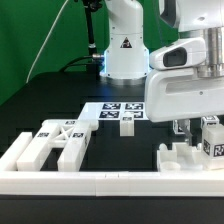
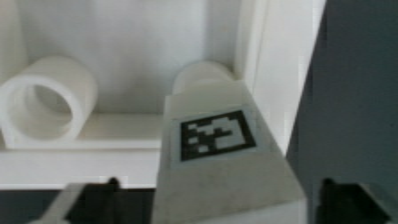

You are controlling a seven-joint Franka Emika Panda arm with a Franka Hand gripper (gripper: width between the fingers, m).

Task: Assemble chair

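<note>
The chair is in loose white parts. In the exterior view, a cross-braced piece (image 1: 62, 138) and blocky pieces (image 1: 25, 150) lie at the left. A low white part (image 1: 182, 158) sits at the right against the rail. A thick tagged leg (image 1: 213, 142) stands in its corner, under my gripper (image 1: 204, 128). In the wrist view this leg (image 2: 222, 140) runs up between my two dark fingertips (image 2: 98, 196), tag facing the camera. My gripper (image 2: 214, 198) straddles it with a gap showing on at least one side. A rounded white part with a hole (image 2: 50, 100) lies beyond.
The marker board (image 1: 115, 112) lies in the middle of the black table, in front of the robot base (image 1: 125, 50). A low white border rail (image 1: 100, 182) runs along the near edge. A green backdrop stands behind.
</note>
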